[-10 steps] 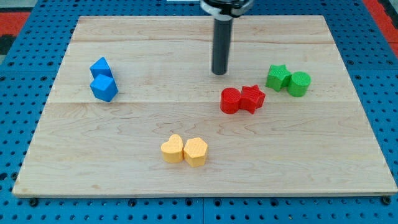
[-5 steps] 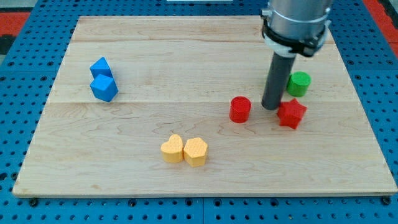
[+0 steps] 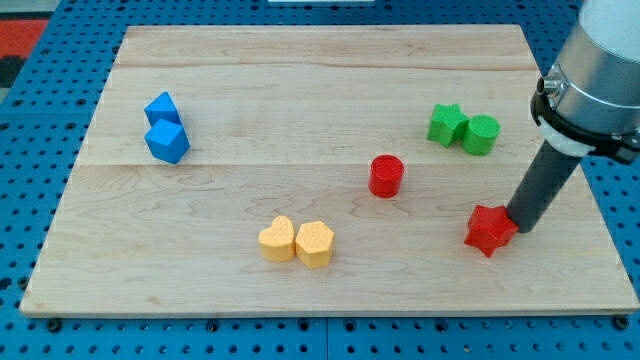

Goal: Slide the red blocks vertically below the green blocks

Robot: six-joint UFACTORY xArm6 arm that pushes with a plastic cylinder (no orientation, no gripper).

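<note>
The red star block (image 3: 490, 229) at lower right and the red cylinder (image 3: 385, 175) near centre look light, stiff and easy to slide, so we would push low on a flat side. Our rod has nothing to open; my tip (image 3: 521, 225) touches the star's right edge, below the green star block (image 3: 446, 123) and green cylinder (image 3: 481, 134).

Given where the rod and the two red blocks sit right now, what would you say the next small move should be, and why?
Probably shift my tip to the view's left of the red cylinder and push it rightward. The red star, touching my tip, already sits below the green cylinder, while the red cylinder lies left of the green star.
</note>
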